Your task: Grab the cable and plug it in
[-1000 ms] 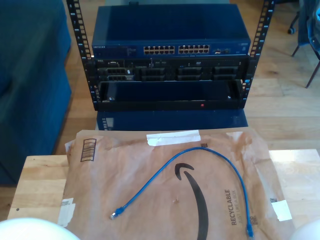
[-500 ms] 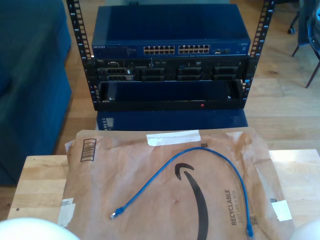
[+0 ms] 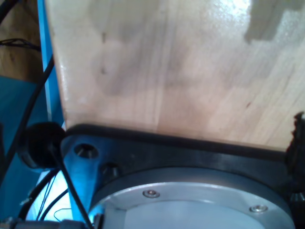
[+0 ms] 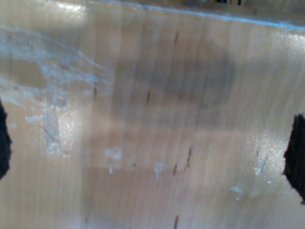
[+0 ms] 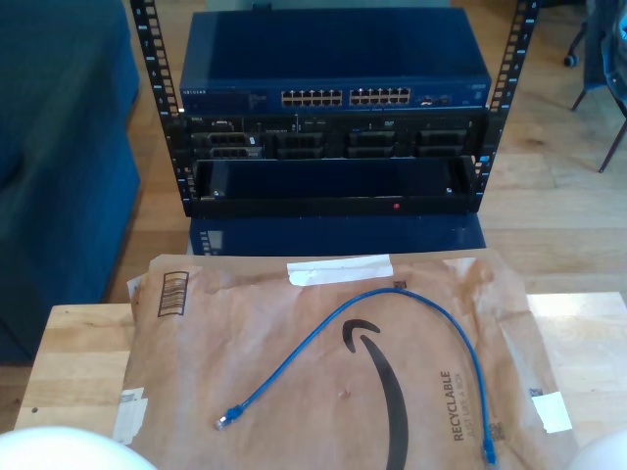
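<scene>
a: where's the cable now?

b: it arcs across the brown envelope, in front of the rack switch, both plugs free. my first gripper and my second gripper are both open.

a: risks?

b: you could pinch the envelope with the thin cable, or snag its loop.

This looks like a network or IT lab set up in an office-like room. An open equipment rack stands on a wood-plank floor, carrying a blue network switch with two rows of ports and black server units beneath. A wooden bench in front bears a brown paper mailer, and chair legs show at the exterior view's right
</scene>
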Motion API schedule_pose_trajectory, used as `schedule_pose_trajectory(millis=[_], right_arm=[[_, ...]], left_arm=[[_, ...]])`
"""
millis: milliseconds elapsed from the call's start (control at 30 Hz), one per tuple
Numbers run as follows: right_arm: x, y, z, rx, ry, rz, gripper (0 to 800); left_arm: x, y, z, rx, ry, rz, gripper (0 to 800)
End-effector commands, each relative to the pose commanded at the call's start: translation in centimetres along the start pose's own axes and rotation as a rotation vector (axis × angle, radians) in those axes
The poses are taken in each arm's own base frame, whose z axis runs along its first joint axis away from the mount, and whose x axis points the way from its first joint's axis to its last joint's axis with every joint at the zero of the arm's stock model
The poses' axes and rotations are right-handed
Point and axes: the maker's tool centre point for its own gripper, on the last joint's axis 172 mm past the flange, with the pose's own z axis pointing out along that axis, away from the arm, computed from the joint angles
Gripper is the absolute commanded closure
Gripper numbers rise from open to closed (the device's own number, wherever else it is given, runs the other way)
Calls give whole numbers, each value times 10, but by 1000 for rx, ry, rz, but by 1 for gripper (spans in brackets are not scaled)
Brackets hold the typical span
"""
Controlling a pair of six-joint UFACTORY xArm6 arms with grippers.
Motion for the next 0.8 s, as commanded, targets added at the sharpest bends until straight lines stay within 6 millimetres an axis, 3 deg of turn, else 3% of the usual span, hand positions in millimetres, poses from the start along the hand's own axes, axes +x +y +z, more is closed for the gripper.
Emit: schedule_pose_trajectory(millis=[800], right_arm=[[3, 1, -7, -5, -3, -3, 3]], left_arm=[[0, 0, 0, 0, 0, 0, 0]])
